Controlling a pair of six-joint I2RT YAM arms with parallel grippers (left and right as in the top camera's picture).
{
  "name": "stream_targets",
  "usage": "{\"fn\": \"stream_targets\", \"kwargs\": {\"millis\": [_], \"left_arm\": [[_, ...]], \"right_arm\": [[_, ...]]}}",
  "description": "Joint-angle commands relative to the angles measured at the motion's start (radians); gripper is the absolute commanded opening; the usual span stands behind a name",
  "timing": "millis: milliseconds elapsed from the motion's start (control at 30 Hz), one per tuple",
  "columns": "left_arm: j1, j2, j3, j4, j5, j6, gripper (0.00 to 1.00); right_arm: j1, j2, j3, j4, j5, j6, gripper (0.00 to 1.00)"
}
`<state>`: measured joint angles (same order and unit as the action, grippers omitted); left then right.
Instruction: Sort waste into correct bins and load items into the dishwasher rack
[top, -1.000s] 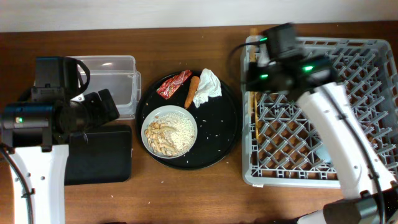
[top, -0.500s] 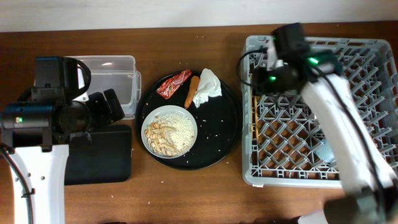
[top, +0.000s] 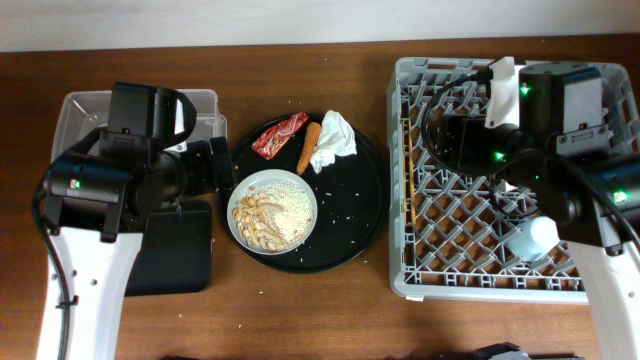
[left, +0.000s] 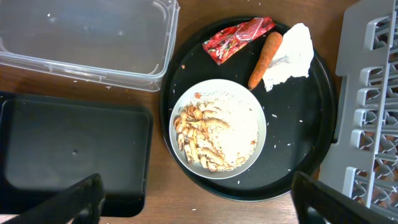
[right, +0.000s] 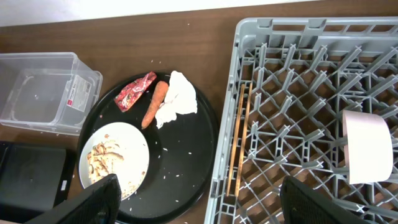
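A red wrapper (top: 280, 135), an orange carrot piece (top: 309, 148) and a crumpled white napkin (top: 335, 138) lie at the back of the round black tray. In front of them stands the white bowl (top: 272, 211) with rice and beige scraps. Two chopsticks (right: 238, 137) lie along the left side of the grey rack (top: 420, 285), and a pale cup (right: 367, 146) lies farther right in it. My left gripper (left: 199, 205) hangs open just left of the bowl, holding nothing. Over the rack's left part my right gripper (right: 208, 202) is open and empty.
The clear tub (left: 87, 37) stands at the back left, partly under my left arm in the overhead view. The shallow black rectangular tray (left: 68, 149) lies in front of it. Rice grains are scattered over the round black tray (top: 360, 215) and the wooden table.
My right gripper has opened and drawn back to the right over the rack, leaving the chopsticks lying in it. My left arm has moved right, toward the bowl.
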<state>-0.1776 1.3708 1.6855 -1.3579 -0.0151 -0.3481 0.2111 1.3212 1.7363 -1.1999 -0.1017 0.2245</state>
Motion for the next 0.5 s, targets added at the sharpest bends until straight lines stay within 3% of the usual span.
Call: {"fn": "stream_targets", "kwargs": {"millis": [0, 100, 133, 367, 467], "left_arm": [[-0.003, 0.002, -0.002, 0.003, -0.007, 0.005, 0.99], [-0.003, 0.002, -0.002, 0.003, -0.007, 0.005, 0.99], [-0.003, 0.002, -0.002, 0.003, -0.007, 0.004, 0.99], [-0.003, 0.002, -0.002, 0.003, -0.007, 0.005, 0.99], [-0.003, 0.002, -0.002, 0.003, -0.007, 0.005, 0.99]], "right_arm": [[0.005, -0.078, 0.003, 0.003, 0.008, -0.035, 0.82], [0.005, -0.202, 0.003, -0.005, -0.024, -0.037, 0.87], [0.005, -0.240, 0.003, -0.006, -0.026, -0.036, 0.98], [0.005, -0.331, 0.003, -0.035, -0.025, -0.037, 0.98], [0.005, -0.338, 0.003, -0.170, 0.042, -0.056, 0.98]]}}
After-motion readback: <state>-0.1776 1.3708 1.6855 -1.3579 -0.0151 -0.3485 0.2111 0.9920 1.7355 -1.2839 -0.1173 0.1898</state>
